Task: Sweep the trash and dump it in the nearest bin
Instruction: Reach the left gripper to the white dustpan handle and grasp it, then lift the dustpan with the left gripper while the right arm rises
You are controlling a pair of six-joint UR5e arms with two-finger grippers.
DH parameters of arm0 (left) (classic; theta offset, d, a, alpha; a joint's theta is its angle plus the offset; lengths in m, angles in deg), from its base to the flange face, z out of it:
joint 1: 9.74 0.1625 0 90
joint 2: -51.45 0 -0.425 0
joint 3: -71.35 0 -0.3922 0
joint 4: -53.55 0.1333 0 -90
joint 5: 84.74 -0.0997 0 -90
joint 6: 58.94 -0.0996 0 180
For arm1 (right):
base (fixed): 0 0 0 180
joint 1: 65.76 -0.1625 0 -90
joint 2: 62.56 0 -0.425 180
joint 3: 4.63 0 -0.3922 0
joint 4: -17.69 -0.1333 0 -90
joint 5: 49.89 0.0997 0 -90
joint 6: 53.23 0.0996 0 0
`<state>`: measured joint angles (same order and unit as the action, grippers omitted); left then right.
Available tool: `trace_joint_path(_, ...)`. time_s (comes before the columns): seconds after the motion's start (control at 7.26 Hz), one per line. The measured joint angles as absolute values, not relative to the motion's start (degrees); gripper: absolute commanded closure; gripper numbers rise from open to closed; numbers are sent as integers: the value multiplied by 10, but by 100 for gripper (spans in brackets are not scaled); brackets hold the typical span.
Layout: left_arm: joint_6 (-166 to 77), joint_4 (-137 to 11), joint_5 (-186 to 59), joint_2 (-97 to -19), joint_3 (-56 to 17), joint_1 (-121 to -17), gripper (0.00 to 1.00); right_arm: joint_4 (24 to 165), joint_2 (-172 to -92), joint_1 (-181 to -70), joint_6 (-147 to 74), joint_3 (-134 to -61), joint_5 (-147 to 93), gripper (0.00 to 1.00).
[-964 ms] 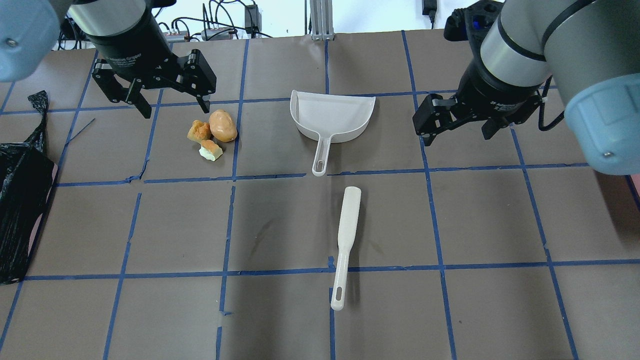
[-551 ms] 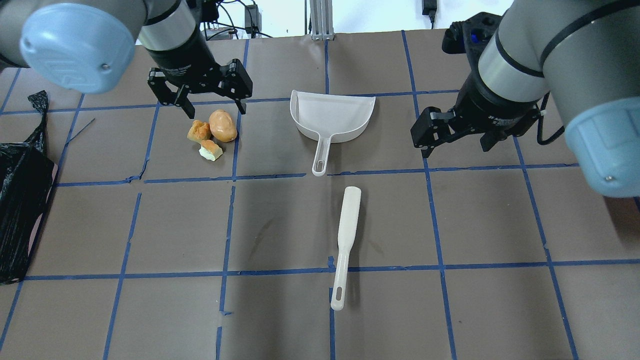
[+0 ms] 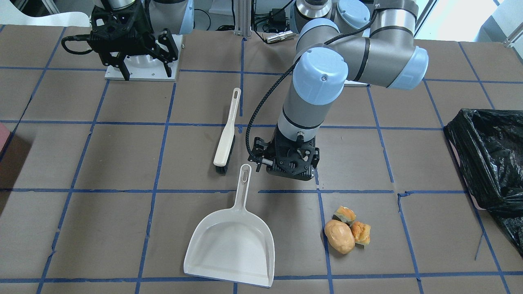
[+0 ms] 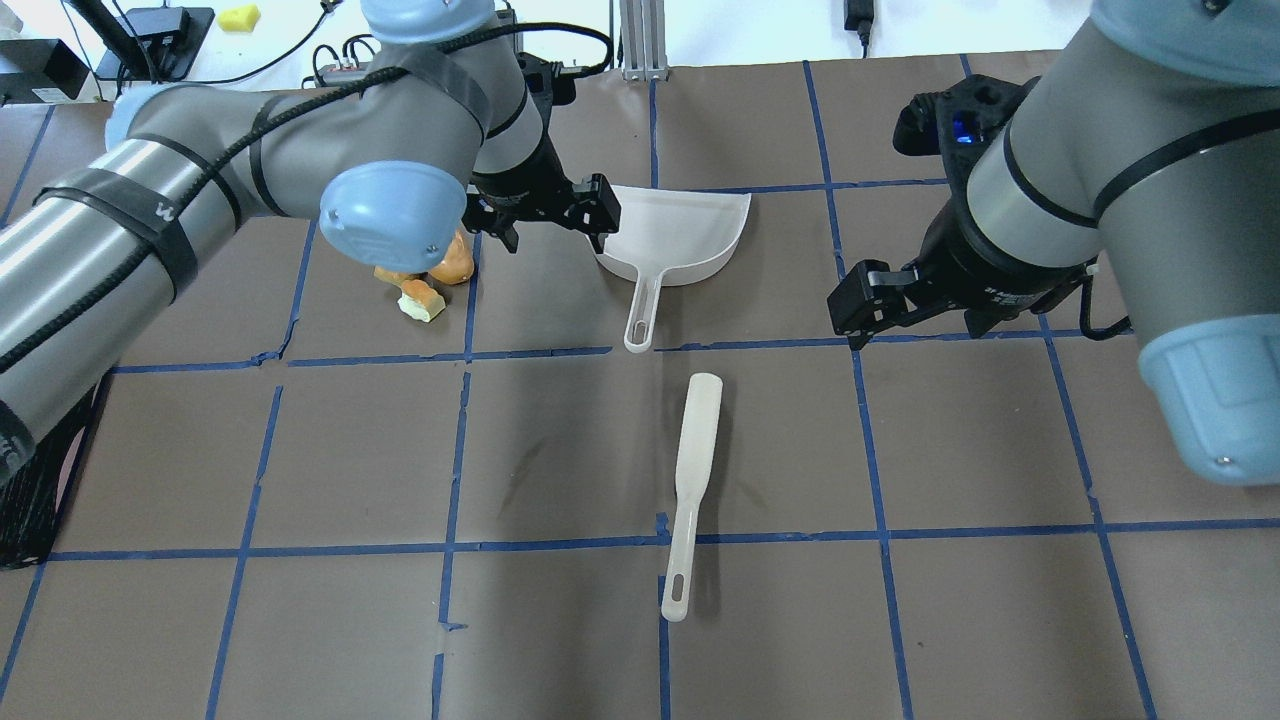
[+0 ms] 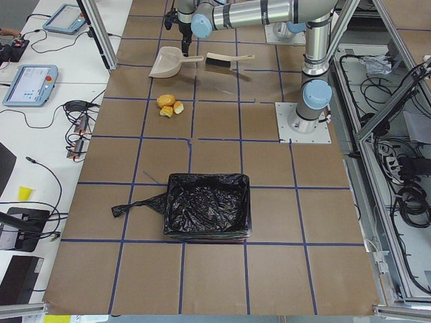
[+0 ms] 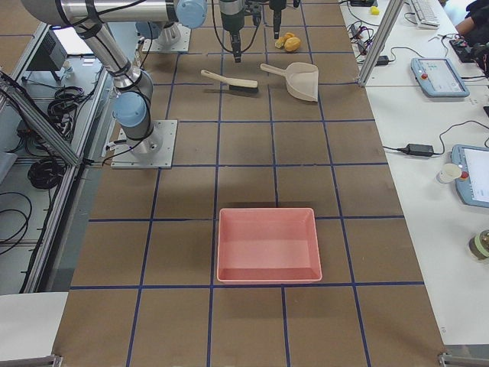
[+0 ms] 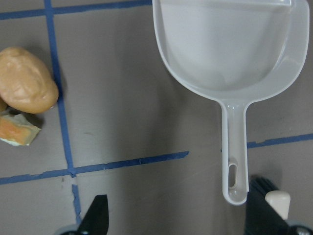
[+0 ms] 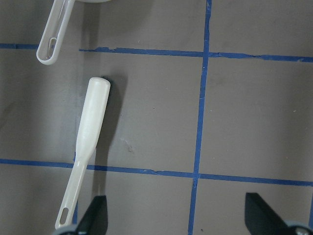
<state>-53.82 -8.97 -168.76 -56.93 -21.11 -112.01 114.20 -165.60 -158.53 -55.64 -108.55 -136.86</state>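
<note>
- the left hand (image 4: 557,240) hangs over the tabletop (image 4: 300,450), fingers spread wide and holding nothing, in the gap between the trash (image 3: 345,232) and the dustpan (image 4: 670,230).
- the dustpan lies flat, its mouth facing away from the robot. its handle points back toward the robot, and the handle's end sits just beside one finger in the left wrist view.
- the brush (image 8: 90,132) lies nearer the robot, its long axis roughly in line with that handle and its bristle end toward the pan.
- the right hand (image 8: 177,220), also wide open and empty, hovers off to the brush's right.
- by the look of it, the left hand is the nearer one to the pan and the right to the brush.
- the bin (image 3: 490,163) stands well apart, beyond the trash on the robot's left.
</note>
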Motion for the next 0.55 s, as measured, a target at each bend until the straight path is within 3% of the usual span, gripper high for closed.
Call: trace_joint_path(0.55,-490,31,-1683,-614,-257,-1180,0,1136,-1623,-1526,-611,-1024,-1368,0)
